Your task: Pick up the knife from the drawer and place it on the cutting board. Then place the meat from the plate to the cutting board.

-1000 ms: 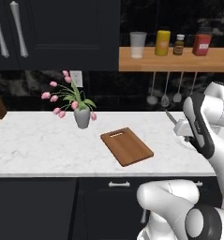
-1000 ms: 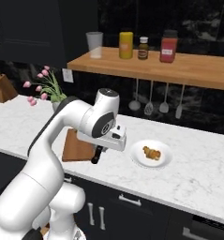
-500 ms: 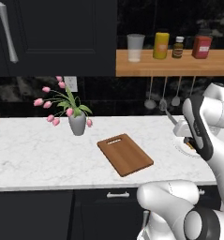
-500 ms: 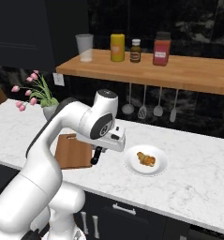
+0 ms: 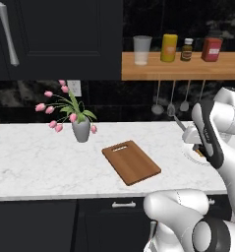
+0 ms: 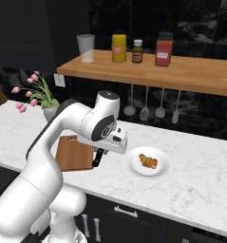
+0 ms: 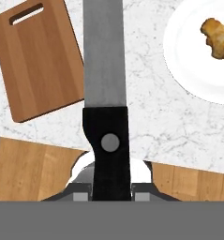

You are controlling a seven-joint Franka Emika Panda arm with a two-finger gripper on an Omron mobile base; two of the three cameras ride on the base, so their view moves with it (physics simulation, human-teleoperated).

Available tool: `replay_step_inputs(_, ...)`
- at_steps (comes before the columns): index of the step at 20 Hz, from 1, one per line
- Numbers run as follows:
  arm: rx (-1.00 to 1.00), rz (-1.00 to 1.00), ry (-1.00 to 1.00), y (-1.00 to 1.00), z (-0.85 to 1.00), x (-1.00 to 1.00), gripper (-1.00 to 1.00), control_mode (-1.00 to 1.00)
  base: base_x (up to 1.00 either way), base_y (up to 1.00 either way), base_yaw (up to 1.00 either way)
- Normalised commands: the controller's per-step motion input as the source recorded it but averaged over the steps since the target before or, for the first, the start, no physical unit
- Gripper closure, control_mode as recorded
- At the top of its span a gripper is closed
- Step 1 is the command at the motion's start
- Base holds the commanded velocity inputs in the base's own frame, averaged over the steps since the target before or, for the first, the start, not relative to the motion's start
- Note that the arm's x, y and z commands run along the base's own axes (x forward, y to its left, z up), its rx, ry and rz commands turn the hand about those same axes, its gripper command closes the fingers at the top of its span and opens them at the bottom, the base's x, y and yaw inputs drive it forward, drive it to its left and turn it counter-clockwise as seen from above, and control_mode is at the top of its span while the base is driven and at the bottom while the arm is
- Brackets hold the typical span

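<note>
— Anything blocking my way onto the cutting board (image 5: 132,161)?
— Its top lies bare. I see open marble counter (image 5: 35,162) around it; the flower vase (image 5: 81,131) stands well behind-left, the plate (image 6: 148,163) apart on the right.

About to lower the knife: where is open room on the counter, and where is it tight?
The brown wooden cutting board is bare on top. Bare marble lies between it and the round white plate, and left of the flower vase. The yellowish-tan meat takes the plate.
</note>
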Motion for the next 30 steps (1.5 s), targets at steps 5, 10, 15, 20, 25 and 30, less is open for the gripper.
replay_step_inputs(5,0.0,0.0,0.0,0.0,0.0,0.0,1.0,1.0,0.01,0.01,0.0)
replay_step_inputs(10,-0.01,0.01,0.15,0.34,0.0,0.69,1.0,-1.0,0.0,0.0,0.0)
replay_step_inputs(15,-0.1,0.11,0.26,0.65,-0.05,0.97,1.0,-1.0,0.0,0.0,0.0)
replay_step_inputs(20,-0.16,0.19,0.19,0.44,-0.16,0.69,1.0,-1.0,0.0,0.0,0.0)
replay_step_inputs(25,-0.05,0.11,0.02,0.22,-0.52,0.06,1.0,-1.0,0.0,0.0,0.0)
replay_step_inputs(30,0.0,0.1,-0.01,0.37,-0.52,0.0,1.0,-1.0,0.0,0.0,0.0)
